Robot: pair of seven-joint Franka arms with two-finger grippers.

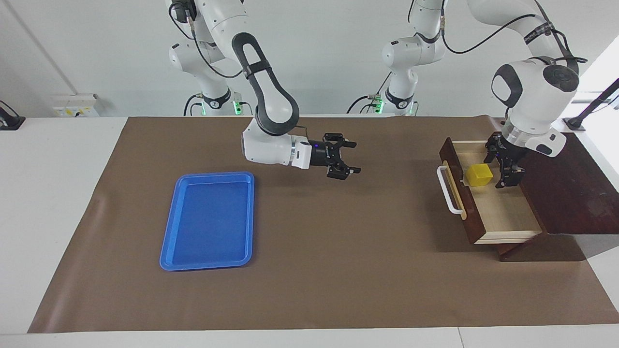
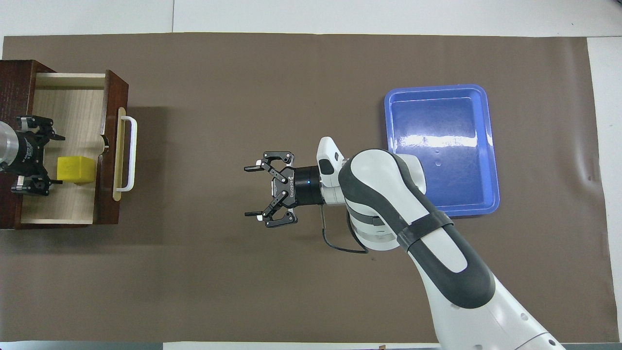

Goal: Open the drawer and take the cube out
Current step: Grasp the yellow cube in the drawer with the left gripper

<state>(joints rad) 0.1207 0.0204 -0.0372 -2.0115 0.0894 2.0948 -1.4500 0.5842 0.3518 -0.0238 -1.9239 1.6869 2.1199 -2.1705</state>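
The dark wooden drawer (image 1: pixel 503 210) (image 2: pixel 65 109) stands pulled out of its box at the left arm's end of the table, its white handle (image 1: pixel 447 191) (image 2: pixel 131 153) toward the table's middle. The yellow cube (image 1: pixel 478 175) (image 2: pixel 75 169) rests on the pale drawer floor just inside the drawer front. My left gripper (image 1: pixel 500 166) (image 2: pixel 56 160) hangs low in the drawer, open, on the cube's box side, its fingertips level with the cube's edge; whether it touches the cube I cannot tell. My right gripper (image 1: pixel 357 156) (image 2: pixel 249 191) is open and holds nothing above the mat's middle.
The dark wooden box (image 1: pixel 575 193) (image 2: pixel 9 78) holds the drawer. An empty blue tray (image 1: pixel 208 220) (image 2: pixel 440 146) lies on the brown mat toward the right arm's end. The right arm's forearm hangs over the mat beside the tray.
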